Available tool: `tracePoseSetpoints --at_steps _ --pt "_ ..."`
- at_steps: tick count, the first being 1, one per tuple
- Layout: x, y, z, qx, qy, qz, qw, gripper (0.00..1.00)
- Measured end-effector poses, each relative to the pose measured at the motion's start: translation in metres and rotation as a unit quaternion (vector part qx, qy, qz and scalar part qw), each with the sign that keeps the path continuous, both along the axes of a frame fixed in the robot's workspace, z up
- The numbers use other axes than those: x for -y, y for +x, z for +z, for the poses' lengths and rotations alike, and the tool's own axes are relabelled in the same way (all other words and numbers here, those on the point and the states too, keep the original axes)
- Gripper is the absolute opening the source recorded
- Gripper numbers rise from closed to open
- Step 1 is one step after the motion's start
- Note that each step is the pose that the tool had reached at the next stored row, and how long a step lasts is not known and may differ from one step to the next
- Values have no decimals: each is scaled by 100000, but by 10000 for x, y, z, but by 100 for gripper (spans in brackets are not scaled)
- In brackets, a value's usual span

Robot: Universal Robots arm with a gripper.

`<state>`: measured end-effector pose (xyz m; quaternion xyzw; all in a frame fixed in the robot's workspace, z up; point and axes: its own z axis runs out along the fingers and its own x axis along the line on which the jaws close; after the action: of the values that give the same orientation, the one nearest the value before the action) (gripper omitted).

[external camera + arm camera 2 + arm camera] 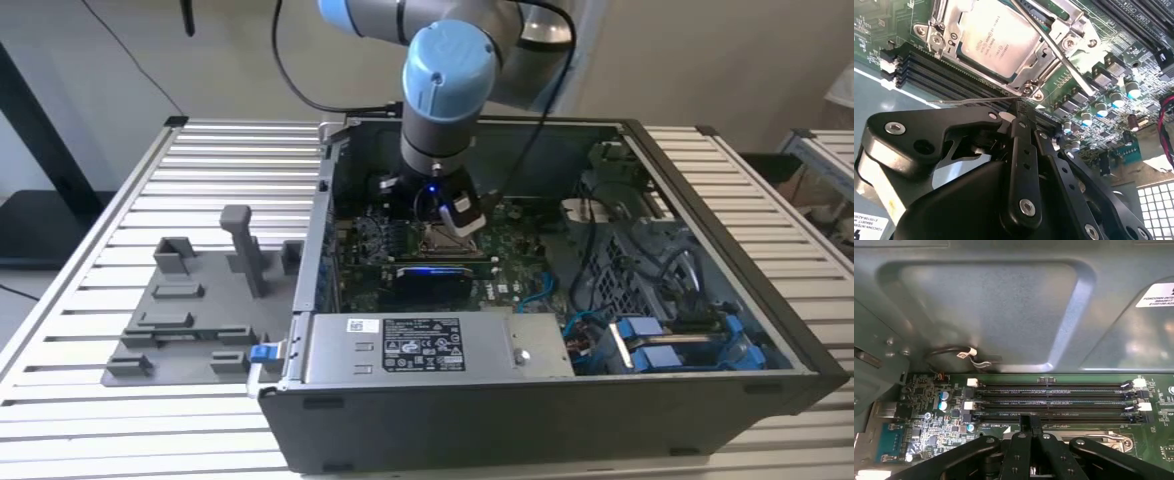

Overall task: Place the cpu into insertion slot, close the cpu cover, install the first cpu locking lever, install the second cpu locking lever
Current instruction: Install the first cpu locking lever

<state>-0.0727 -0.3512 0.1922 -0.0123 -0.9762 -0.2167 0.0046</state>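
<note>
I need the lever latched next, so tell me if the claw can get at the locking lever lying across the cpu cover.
Probably yes: the claw sits beside the socket, and nothing lies between it and the lever over the cpu cover.

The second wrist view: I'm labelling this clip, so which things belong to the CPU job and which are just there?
Job:
cpu, seated in its socket
cpu cover, down around it
locking lever
tool

Just there:
memory slots
capacitors

cpu cover (1046, 42) partly cropped
</note>
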Motion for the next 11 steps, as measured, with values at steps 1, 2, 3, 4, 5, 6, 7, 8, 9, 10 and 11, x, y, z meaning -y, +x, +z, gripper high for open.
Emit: tracePoseSetpoints --at_steps 1,2,3,4,5,6,7,8,9,10,11 --pt "0 9 -2 -2 -4 2 100000 11" --pt "1 17 -4 -5 -6 1 100000 11" --pt "1 27 -6 -3 -5 1 100000 11" --pt "0 37 -8 1 -2 2 100000 11" --pt "0 45 -9 -1 0 1 100000 11" --pt "0 55 -11 0 -3 1 100000 11" --pt "1 65 -12 -3 -4 4 100000 11" --pt "1 75 -14 -1 -5 1 100000 11" --pt "0 83 -15 -1 -5 1 100000 11" --pt "0 93 -16 0 -1 2 100000 11" --pt "0 105 -18 0 -1 3 100000 11"
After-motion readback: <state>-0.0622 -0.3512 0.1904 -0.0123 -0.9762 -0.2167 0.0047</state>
